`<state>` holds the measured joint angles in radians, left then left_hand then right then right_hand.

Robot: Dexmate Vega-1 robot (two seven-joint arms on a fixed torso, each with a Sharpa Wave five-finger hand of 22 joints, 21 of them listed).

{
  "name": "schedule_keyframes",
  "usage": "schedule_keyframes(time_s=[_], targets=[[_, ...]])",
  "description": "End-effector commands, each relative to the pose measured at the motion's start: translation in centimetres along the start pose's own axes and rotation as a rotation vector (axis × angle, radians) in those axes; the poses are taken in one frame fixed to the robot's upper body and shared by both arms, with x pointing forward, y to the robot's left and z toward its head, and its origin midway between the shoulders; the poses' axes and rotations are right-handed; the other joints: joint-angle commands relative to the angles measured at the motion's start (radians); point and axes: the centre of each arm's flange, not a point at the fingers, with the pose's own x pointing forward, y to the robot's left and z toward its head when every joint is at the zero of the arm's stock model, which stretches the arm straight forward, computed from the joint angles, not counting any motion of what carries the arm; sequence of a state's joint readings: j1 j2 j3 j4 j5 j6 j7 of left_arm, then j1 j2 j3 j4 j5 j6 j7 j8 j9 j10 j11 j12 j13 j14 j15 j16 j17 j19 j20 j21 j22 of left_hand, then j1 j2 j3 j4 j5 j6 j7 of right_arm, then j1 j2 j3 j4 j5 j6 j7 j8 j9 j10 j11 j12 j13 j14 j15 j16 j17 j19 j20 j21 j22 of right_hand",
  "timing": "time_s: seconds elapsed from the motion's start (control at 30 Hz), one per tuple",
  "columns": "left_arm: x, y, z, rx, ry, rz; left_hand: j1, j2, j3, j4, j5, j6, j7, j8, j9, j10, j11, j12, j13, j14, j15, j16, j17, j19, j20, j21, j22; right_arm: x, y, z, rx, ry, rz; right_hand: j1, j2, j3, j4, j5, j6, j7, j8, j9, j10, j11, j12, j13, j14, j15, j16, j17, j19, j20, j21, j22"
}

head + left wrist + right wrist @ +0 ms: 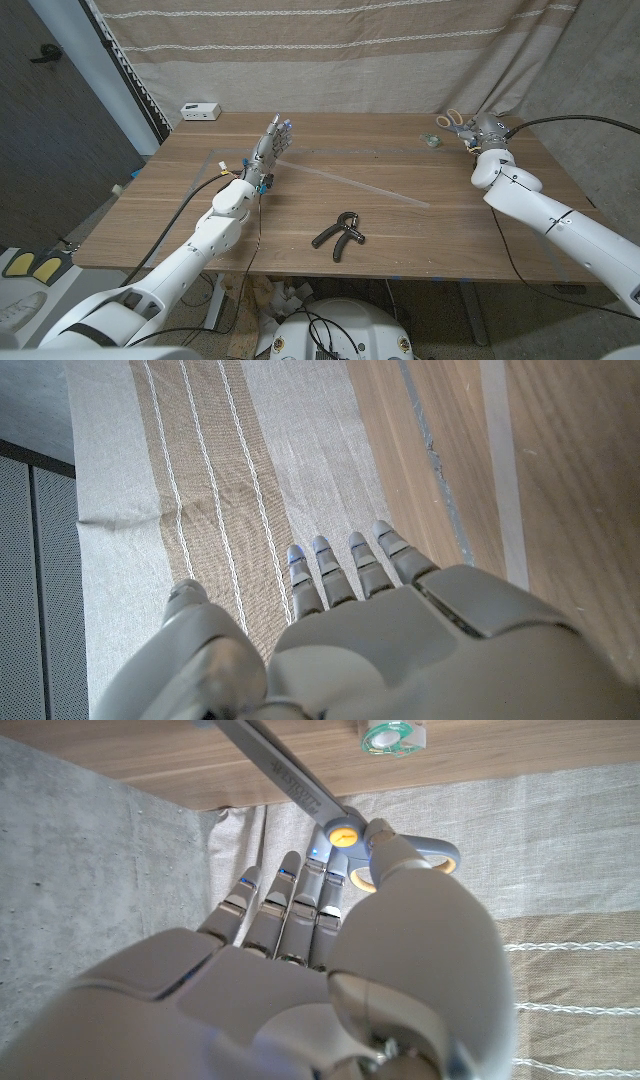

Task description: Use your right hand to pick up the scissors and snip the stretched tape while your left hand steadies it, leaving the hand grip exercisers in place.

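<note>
The scissors [453,120], steel blades with grey and yellow handles, are at the table's far right. My right hand [485,131] pinches them there, thumb over the handle loops [432,850] and fingertips [318,855] by the yellow pivot. Their blade [268,758] slants over the table edge. A strip of clear tape [355,184] runs stretched across the table's middle. My left hand [268,150] stands at the strip's far left end with fingers [345,565] straight and nothing in them. I cannot tell whether it touches the tape [500,470]. A black hand grip exerciser [340,233] lies near the front edge.
A small tape roll [432,140] [390,735] sits just left of the scissors. A white box [200,111] stands at the table's far left corner. A striped curtain [330,50] hangs close behind the table. Black cables trail along both arms.
</note>
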<state>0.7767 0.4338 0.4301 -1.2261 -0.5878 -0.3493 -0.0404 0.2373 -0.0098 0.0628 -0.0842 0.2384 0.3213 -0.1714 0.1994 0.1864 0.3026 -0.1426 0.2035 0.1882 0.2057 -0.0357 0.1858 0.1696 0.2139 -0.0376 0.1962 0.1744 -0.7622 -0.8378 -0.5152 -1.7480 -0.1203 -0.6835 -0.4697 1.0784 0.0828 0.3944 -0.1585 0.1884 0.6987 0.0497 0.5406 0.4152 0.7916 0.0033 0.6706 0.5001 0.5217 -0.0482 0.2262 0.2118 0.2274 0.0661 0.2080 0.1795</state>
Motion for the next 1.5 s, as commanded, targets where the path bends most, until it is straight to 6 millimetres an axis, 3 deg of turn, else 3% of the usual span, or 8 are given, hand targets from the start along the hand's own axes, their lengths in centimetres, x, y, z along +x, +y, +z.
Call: schedule_keyframes(time_s=[0.03,1.5], targets=[[0.1,-0.1,0.1,0.0,0.001,-0.001,-0.007,0.002,0.001,-0.007,-0.003,0.008,0.003,-0.001,0.002,0.011,0.001,0.003,0.004,0.006,-0.106,0.0,0.006,-0.003,-0.057,0.0,0.003,-0.7,-0.7,1.3,0.039,-0.072,-0.006,0.002,0.011,0.002,0.003,0.004,0.097,-0.092,0.0,0.003,0.19,-0.184,0.005,0.002,0.008,-0.154,0.005,0.005,0.014,-0.002,0.008,0.002],[0.6,0.0,0.8,0.001,-0.003,-0.035,-0.013,0.004,-0.001,-0.01,-0.005,0.018,0.002,0.002,0.003,0.059,0.007,0.017,0.004,0.007,-0.101,0.001,0.006,-0.009,-0.049,-0.001,0.003,-2.9,-1.8,4.9,0.061,-0.292,-0.072,0.018,0.021,-0.003,-0.001,0.005,0.106,-0.118,-0.004,-0.007,0.181,-0.189,0.006,0.005,-0.008,-0.168,-0.001,0.013,0.033,-0.036,0.01,0.007]])
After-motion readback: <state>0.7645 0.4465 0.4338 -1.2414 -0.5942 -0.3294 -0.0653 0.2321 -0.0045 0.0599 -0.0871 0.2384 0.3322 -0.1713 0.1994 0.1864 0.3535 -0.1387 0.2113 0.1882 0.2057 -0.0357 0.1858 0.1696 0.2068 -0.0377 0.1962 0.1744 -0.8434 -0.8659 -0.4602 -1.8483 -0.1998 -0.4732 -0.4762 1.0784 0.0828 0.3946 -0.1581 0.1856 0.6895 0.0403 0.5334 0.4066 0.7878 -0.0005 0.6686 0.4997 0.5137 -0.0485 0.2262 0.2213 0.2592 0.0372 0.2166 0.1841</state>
